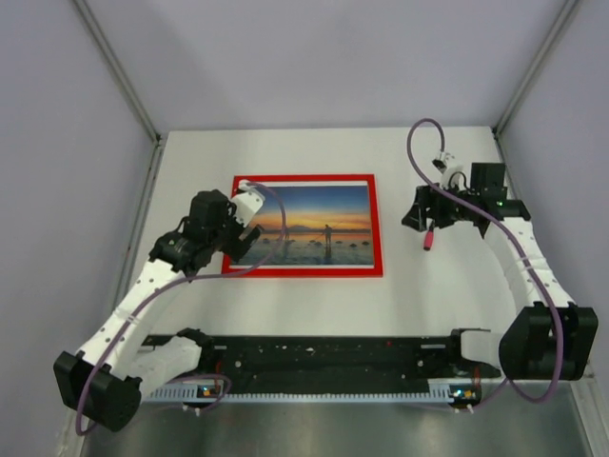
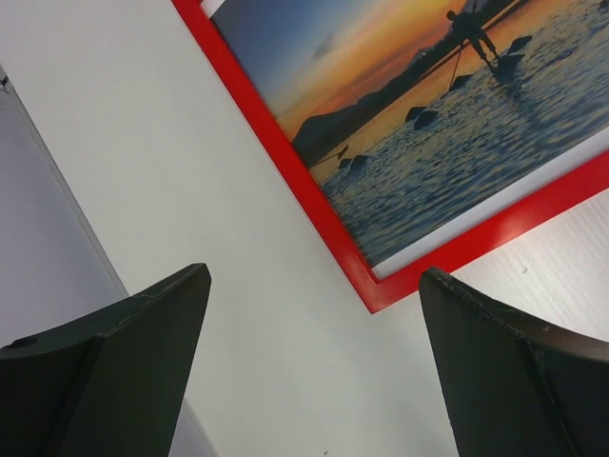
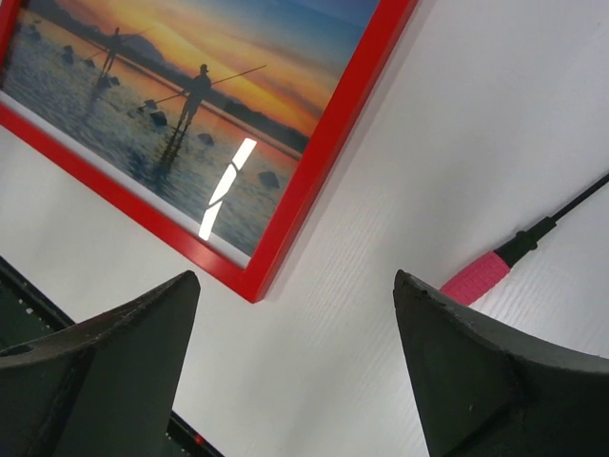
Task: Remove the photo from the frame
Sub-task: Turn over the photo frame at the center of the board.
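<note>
**While the photo lies framed, both arms flank it empty**

Because the frame lies flat and face-up on the white table, the photo sits inside it, its sunset side showing and red border on all four sides. Nothing has come apart yet, so the task looks to be at its start.

The left gripper hangs over the frame's left edge, close to the near-left corner, which shows between its fingers in the left wrist view. Those fingers are spread wide and hold nothing. That position probably suits hooking the corner to lift or tip the frame.

The right gripper hovers off the frame's right side, clear of the red bar, with the near-right corner just ahead of it. Its fingers are also apart with that corner and bare table showing between them. A pink-handled screwdriver rests on the table further right of the frame, beside that gripper.

Since the print is reached from the back, the frame likely needs turning over first, one arm on each side to steady it.
</note>
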Tool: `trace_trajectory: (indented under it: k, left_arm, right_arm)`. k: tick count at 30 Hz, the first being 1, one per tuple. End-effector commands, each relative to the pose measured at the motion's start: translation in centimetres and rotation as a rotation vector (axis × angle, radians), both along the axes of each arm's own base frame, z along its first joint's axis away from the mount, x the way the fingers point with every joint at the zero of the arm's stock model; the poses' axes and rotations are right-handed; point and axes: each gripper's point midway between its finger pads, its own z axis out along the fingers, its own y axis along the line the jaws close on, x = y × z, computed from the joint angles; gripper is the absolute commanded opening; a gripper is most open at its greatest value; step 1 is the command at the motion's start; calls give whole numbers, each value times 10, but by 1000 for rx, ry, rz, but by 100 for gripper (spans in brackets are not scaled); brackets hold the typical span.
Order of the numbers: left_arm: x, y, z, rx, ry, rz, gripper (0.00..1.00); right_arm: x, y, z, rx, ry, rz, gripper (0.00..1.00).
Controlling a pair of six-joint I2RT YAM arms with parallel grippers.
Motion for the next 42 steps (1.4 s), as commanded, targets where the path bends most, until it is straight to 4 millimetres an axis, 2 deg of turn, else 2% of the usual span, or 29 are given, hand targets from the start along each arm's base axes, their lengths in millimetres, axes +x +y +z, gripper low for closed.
trace_trajectory:
  k: [1,7,12,19,27,35,42]
  left_arm:
    - [10,8,2,33,-57,45,98]
    - [11,8,-8,17,-58,67,98]
    - [-1,-13,-18,-25,10,-62,98]
    - [-13,-27,-29,13,53,-157,98]
    - [-1,-19,-40,81,60,-78,98]
    - [2,-21,-34,62,35,-73,98]
    - [-2,-21,-33,66,23,-100,98]
  right_arm:
    - [6,17,21,-2,-51,65,82]
    - [13,29,10,-18,-13,94,76]
    - [20,40,-3,-43,16,128,72]
    - [27,52,-30,-46,86,153,59]
    - [37,64,-59,-76,138,125,49]
    - [60,67,-73,-62,160,8,45]
    - [68,77,-89,-80,194,-2,43]
